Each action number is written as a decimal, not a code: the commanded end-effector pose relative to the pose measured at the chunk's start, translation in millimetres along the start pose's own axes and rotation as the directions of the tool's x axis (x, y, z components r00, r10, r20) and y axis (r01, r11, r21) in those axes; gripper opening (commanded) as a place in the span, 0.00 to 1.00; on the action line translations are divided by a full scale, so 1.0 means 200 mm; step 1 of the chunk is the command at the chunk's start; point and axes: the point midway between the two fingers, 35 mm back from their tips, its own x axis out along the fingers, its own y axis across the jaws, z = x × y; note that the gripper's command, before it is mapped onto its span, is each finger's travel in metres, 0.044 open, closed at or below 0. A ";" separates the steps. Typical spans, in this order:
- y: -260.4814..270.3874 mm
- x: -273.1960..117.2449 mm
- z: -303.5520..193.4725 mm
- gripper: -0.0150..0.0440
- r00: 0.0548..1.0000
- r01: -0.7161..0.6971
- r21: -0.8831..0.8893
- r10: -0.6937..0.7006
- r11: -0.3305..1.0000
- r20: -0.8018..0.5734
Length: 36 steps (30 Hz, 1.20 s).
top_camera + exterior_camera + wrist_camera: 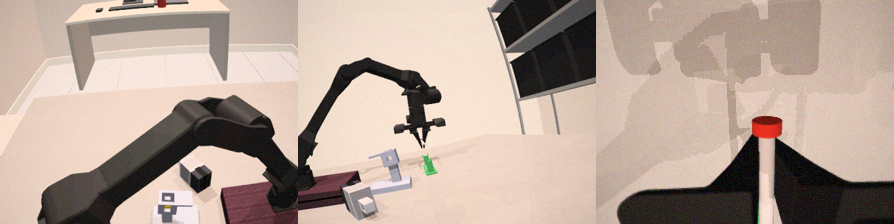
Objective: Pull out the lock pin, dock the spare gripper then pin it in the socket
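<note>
The gripper's jaws (423,147) are nearly closed on the white, red-capped pin (422,142) (766,172), held above the table (77,133) (496,182). Below them stands a green holder (429,167), apart from the fingertips. Toward the arm's base is the pale mount (185,213) (394,173), its square socket (167,198) (388,159) without the spare gripper. That spare gripper (195,174) (361,199), a grey-and-black block, lies on the table between the mount and the maroon base board's near corner (244,202) (332,189).
</note>
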 end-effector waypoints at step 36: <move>0.00 0.20 -0.03 0.25 1.000 0.014 -0.006 -0.014 1.000 0.008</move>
